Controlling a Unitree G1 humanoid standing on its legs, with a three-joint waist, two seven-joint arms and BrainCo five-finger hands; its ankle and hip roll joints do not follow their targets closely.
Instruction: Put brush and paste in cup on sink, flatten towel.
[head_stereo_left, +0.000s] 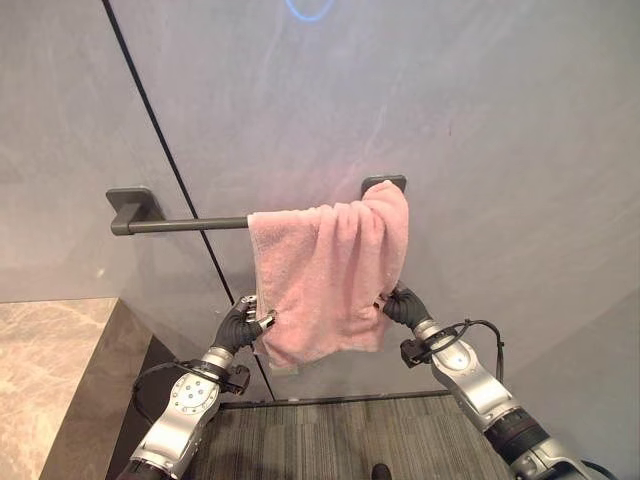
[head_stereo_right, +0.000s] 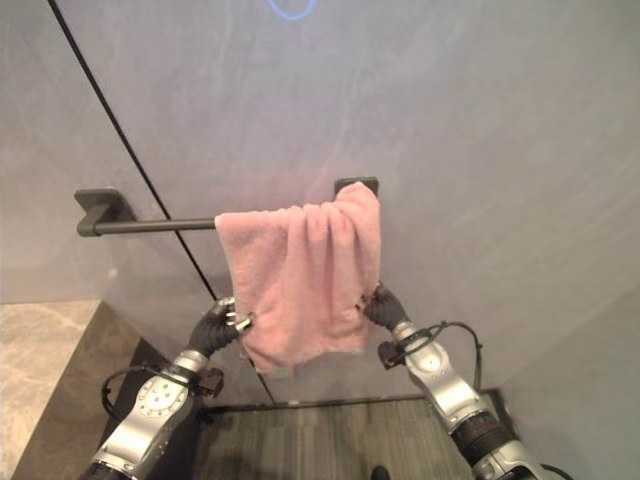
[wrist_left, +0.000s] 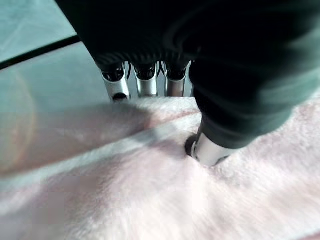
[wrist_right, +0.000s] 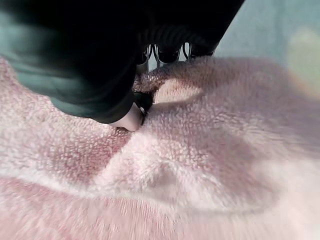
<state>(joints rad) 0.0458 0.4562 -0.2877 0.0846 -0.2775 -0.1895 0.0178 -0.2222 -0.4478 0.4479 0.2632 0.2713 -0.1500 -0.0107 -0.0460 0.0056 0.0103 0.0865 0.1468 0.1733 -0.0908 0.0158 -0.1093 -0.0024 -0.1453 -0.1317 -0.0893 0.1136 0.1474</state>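
A pink towel (head_stereo_left: 325, 275) hangs bunched over the right half of a dark wall bar (head_stereo_left: 190, 224), its top right corner heaped against the right bracket (head_stereo_left: 385, 183). My left hand (head_stereo_left: 238, 325) grips the towel's lower left edge. In the left wrist view the thumb (wrist_left: 207, 150) presses into the front of the cloth (wrist_left: 150, 190) while the fingers (wrist_left: 145, 85) go behind it. My right hand (head_stereo_left: 400, 303) holds the lower right edge the same way, thumb (wrist_right: 127, 120) pinching the cloth (wrist_right: 210, 150).
The bar is fixed to a grey wall with a dark slanting seam (head_stereo_left: 170, 160). A beige marble counter (head_stereo_left: 50, 370) lies at the lower left. Striped carpet (head_stereo_left: 350, 440) covers the floor below the towel.
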